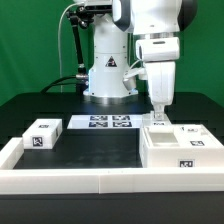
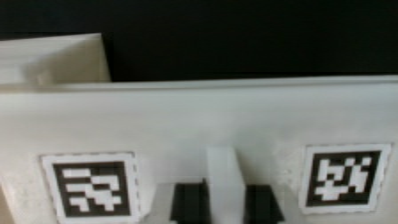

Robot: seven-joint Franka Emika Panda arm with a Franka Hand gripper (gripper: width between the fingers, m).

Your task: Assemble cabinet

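Note:
The cabinet (image 1: 178,150) is a large white box with square tags, standing on the black table at the exterior view's right. My gripper (image 1: 158,112) comes straight down onto its far-left top edge. In the wrist view the cabinet (image 2: 196,120) fills the lower two thirds of the frame, with one tag (image 2: 89,185) on each side of a thin upright white wall. My gripper (image 2: 222,205) straddles that wall. The dark fingers (image 2: 185,205) press against it on both sides with no gap showing. The fingertips themselves show at the bottom of the frame.
A small white tagged block (image 1: 42,134) lies at the exterior view's left. The marker board (image 1: 108,122) lies flat in front of the robot's base (image 1: 108,75). A low white border rail (image 1: 70,178) runs along the front. Another white piece (image 2: 54,60) shows behind the cabinet.

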